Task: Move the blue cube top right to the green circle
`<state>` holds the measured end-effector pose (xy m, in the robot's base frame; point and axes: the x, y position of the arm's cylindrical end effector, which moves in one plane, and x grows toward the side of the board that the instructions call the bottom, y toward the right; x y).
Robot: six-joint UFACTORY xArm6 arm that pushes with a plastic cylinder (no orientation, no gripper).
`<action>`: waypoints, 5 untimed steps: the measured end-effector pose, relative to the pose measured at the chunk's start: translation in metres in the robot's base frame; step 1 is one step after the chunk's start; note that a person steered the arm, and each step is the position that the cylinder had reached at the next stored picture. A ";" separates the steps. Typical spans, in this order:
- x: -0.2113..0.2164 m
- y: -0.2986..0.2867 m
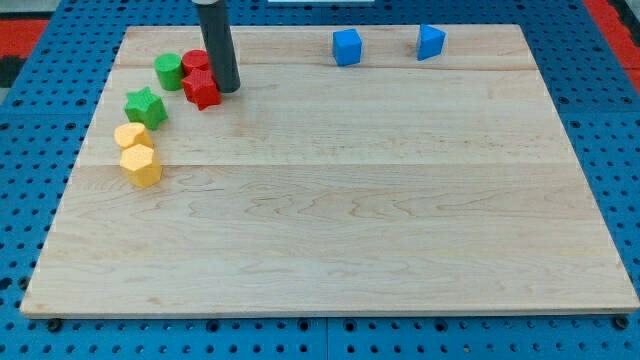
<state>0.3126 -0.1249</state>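
Note:
A blue cube [346, 47] sits near the view's top, right of the middle. A second blue block [430, 42], of unclear shape, sits further to the view's right on the same line. The green circle [168, 71] is a short green cylinder at the view's top left. My tip [226, 89] stands just right of a red star block [201, 88] and touches or nearly touches it. The tip is far left of both blue blocks. The rod rises out of the view's top edge.
A red cylinder [195, 63] sits between the green circle and the rod. A green star [146, 106], a yellow heart-like block [132, 136] and a yellow hexagon [141, 166] run down the left side. The wooden board [340, 230] lies on a blue pegboard.

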 end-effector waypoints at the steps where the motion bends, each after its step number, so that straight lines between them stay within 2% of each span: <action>1: 0.003 -0.021; 2: -0.009 -0.036; 5: -0.045 -0.036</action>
